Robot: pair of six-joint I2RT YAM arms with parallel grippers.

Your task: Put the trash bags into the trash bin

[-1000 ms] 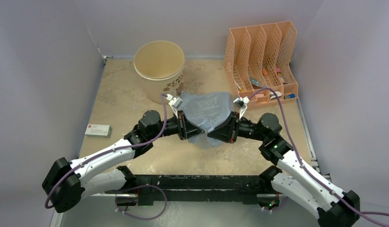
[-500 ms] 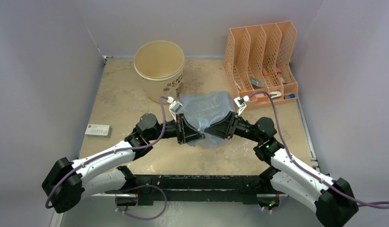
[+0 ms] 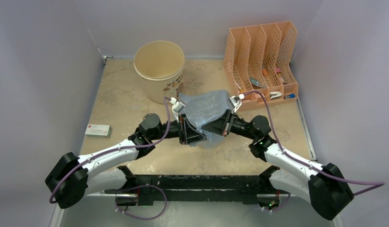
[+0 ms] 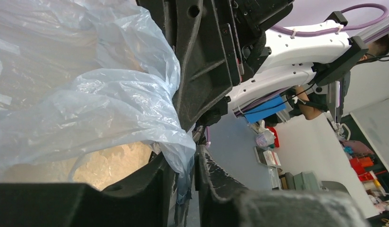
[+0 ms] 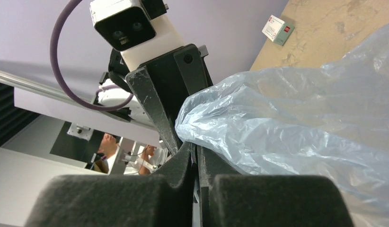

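The pale-blue translucent trash bag (image 3: 205, 109) is bunched above the tabletop between my two grippers, a little in front and to the right of the cream trash bin (image 3: 159, 66), which stands upright and open. My left gripper (image 3: 196, 137) is at the bag's near left edge. In the left wrist view its jaws (image 4: 193, 161) stand narrowly apart, and a fold of the bag (image 4: 112, 104) hangs between them. My right gripper (image 3: 210, 128) faces it closely. Its jaws (image 5: 196, 153) are pressed shut on the bag's edge (image 5: 287, 127).
An orange mesh file organizer (image 3: 261, 61) with small items stands at the back right. A small white box with a red mark (image 3: 98, 130) lies near the table's left edge. Purple walls close in the left, back and right.
The right gripper shifted left toward the left gripper and closed fully on the bag. The left jaws parted slightly. The bag is more bunched.
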